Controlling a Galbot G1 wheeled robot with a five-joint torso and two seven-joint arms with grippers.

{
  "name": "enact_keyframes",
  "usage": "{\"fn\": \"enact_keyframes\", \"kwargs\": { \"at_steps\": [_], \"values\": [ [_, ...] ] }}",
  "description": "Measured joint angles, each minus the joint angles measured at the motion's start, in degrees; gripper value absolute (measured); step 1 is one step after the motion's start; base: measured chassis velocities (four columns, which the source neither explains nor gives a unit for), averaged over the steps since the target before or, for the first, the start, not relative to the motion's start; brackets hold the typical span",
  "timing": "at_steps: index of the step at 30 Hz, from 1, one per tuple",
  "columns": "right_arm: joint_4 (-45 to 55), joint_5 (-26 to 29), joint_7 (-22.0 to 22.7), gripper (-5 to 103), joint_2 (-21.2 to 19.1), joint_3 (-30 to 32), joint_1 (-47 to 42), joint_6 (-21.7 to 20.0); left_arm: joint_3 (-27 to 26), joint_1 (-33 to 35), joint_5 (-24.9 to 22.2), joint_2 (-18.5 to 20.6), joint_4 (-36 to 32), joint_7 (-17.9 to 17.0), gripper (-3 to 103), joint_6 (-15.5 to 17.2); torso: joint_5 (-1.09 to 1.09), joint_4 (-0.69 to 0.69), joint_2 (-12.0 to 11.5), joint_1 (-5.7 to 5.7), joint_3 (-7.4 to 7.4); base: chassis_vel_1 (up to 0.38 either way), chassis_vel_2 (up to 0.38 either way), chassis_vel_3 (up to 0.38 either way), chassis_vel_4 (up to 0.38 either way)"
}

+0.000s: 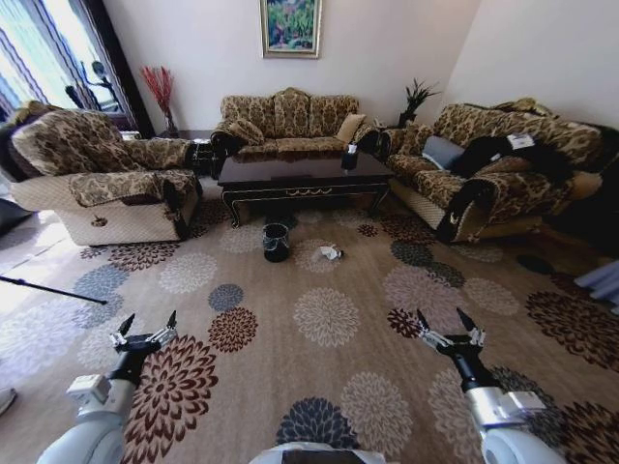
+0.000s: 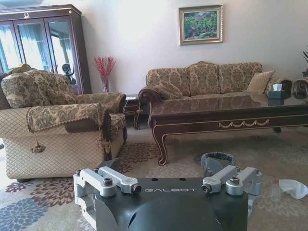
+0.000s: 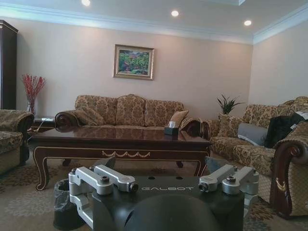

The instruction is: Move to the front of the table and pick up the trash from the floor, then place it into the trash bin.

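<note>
Crumpled white paper wad [image 1: 331, 253] seen lying on flower-patterned beige carpet [image 1: 387, 338] just beside black lined trash bin [image 1: 276, 242], before dark glossy table [image 1: 302, 174], left gripper [image 1: 146, 326] and right gripper [image 1: 446, 323] held low, fingers spread apart.

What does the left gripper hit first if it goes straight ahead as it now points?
Probably nothing soon. The left gripper, fingers open, points across open carpet. In its wrist view the trash bin sits roughly in line, ahead of the coffee table; depth is unclear.

Carpet [image 1: 329, 319] open to bin [image 1: 276, 242]; table [image 1: 302, 176] behind.
</note>
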Motion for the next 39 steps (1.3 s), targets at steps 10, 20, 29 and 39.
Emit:
{"fn": "enact_keyframes", "kwargs": {
  "at_steps": [10, 20, 29, 39],
  "values": [
    [-0.78, -0.08, 0.84, 100, 0.43, 1.25, 1.03, -1.35, -0.06, -3.64, -3.0, 2.89, -0.78, -0.9, 100, 2.68, 0.0, -0.02, -2.65, -1.1, -1.55, 0.0, 0.0, 0.0, 0.0],
    [-5.31, -1.36, -0.45, 100, -1.93, 0.62, 2.12, 2.15, 0.8, -3.25, 0.16, -1.93, -4.97, -3.59, 100, 5.6, 0.02, 0.0, -5.12, -2.18, -2.92, 0.0, 0.0, 0.0, 0.0],
    [-9.5, -0.52, -1.29, 100, -2.05, -1.1, 3.72, 4.38, 2.09, -0.36, 6.25, -7.82, -6.29, -3.38, 100, 4.87, 0.03, 0.01, -7.29, -3.12, -4.13, 0.0, 0.0, 0.0, 0.0],
    [-13.03, 0.28, -1.85, 100, -2.86, -1.63, 5.04, 4.91, 3.23, -0.73, 8.87, -8.47, -5.2, -3.04, 100, 4.54, 0.01, -0.04, -9.88, -4.26, -5.6, 0.0, 0.0, 0.0, 0.0]
  ]
}}
